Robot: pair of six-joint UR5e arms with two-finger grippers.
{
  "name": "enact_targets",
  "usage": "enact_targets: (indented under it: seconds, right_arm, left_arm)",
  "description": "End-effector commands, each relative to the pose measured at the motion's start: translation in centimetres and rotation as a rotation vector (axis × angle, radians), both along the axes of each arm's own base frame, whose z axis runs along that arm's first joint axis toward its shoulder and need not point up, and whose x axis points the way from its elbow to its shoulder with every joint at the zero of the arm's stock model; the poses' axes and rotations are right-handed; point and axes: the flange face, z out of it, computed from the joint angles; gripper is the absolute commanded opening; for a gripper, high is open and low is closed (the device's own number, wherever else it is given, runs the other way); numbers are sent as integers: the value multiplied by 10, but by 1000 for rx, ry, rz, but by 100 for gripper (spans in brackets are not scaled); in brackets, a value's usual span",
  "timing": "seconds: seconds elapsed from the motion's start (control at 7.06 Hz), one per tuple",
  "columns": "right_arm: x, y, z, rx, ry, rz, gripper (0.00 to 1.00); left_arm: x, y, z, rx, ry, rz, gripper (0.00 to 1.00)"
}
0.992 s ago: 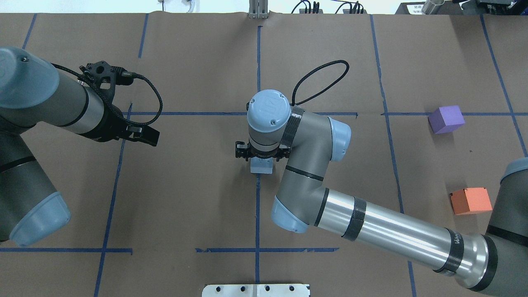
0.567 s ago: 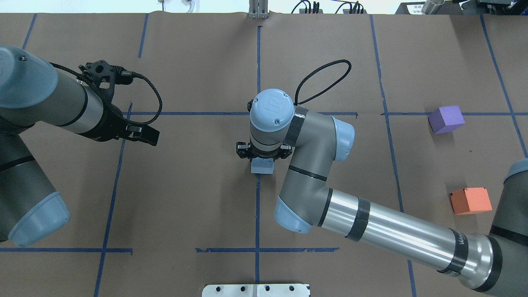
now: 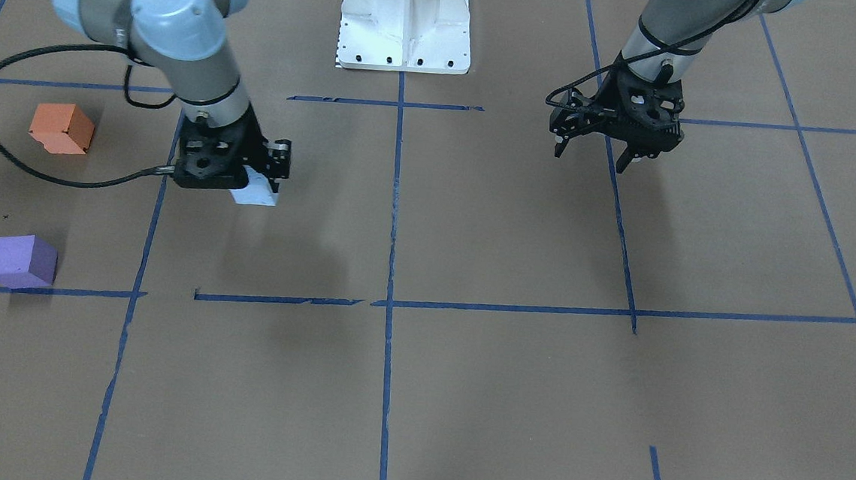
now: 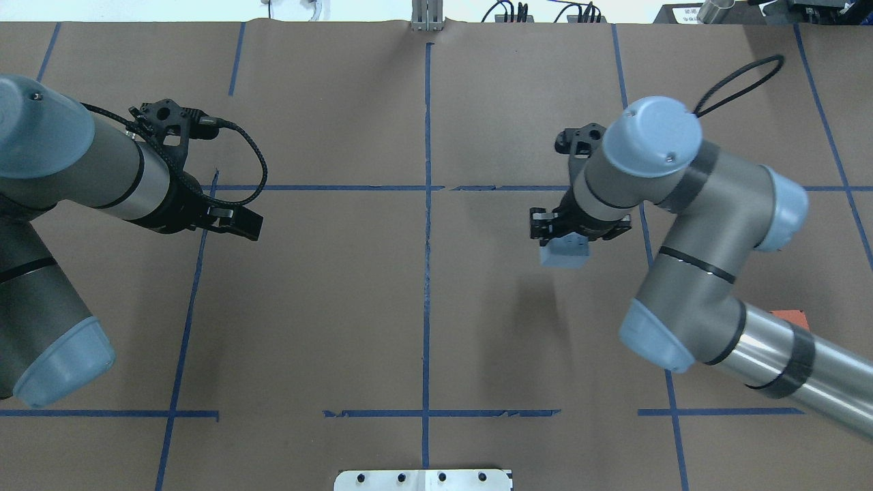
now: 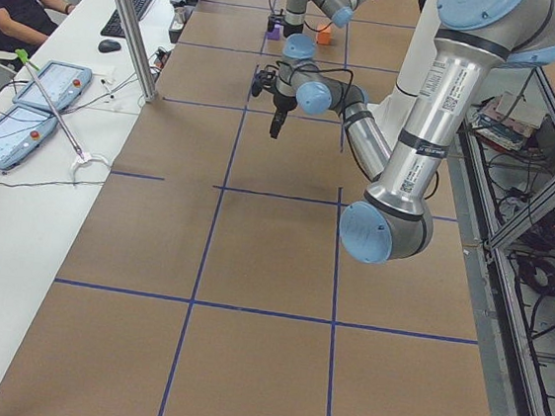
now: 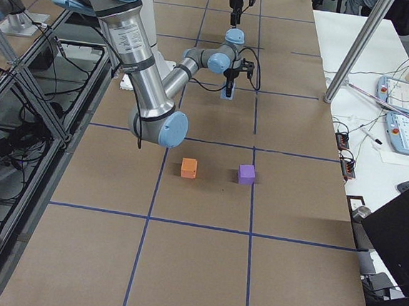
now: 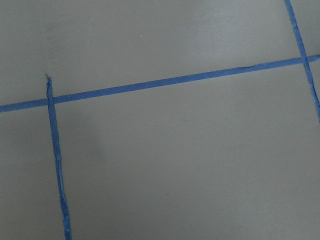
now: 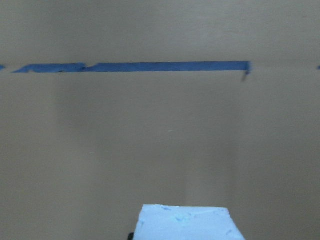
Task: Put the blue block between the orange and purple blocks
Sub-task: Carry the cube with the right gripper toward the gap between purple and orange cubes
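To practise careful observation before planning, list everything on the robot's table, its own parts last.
blue block: one, pale blue, held in the right tool
orange block: one, orange, robot's right side, nearer the robot
purple block: one, purple, same side, farther out
table: one, brown, under everything
tape lines: several, blue, a grid across it
base plate: one, white, robot's edge, middle
left tool: one, black, open, empty
right tool: one, black, shut on the blue block

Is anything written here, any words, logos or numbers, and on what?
Nothing can be read for sure.
Left arm, silver tube: dark print, too small to read.
Right arm, silver tube: dark print, too small to read.
White card beyond the table: blurred.
Blue block, orange block, purple block: no markings seen.
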Motion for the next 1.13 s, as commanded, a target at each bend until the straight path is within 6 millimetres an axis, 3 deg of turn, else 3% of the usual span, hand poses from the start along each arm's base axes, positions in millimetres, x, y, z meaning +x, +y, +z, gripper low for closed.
enact_targets:
  seconds: [0.0,0.14,0.28,0.43,0.57,0.85,0.99]
  right_arm:
    - [110,-13,101,14,97,-53,12]
    - [132,-5,139,-9,140,-75,12]
    - [136,4,154,-41,146,-83,12]
    - [143,14,181,-88,168,-96,12]
    - [144,16,186,-97,168,-96,12]
    - [139,9,226,-95,163,-98,12]
    - [135,8,237,-79,134,-101,12]
  left_arm:
    - [0,0,1,-2,-1,-1,100]
    - [0,0,0,-1,0,-1,100]
    - [0,0,0,-1,0,-1,100]
    - [1,-1,2,-2,-3,-2,100]
    - [0,-1,1,-1,-2,-2,100]
    - [0,0,-1,1,0,-2,100]
    - [0,-1,0,0,-2,-3,100]
